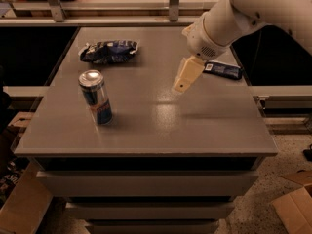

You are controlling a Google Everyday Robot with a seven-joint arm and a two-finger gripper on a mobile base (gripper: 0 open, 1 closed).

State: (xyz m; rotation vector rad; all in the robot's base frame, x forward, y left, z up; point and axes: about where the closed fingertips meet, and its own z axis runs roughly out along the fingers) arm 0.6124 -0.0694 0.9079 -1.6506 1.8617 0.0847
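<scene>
**Hand hovering mid-surface, nothing gripped**

I've got the hand (181, 83) hanging tip-down over the middle of the grey surface (161, 126), empty. It's set wide. The closest thing is the blue snack bar (223, 69), lying flat near the right edge, just beside the hand and clear of it. The Red Bull can (96, 97) stands upright well off to the left, with the chip bag (108, 51) behind it. I read this as approach stage. Taking the bar would call for a short shift right and a low, flat descent.
</scene>
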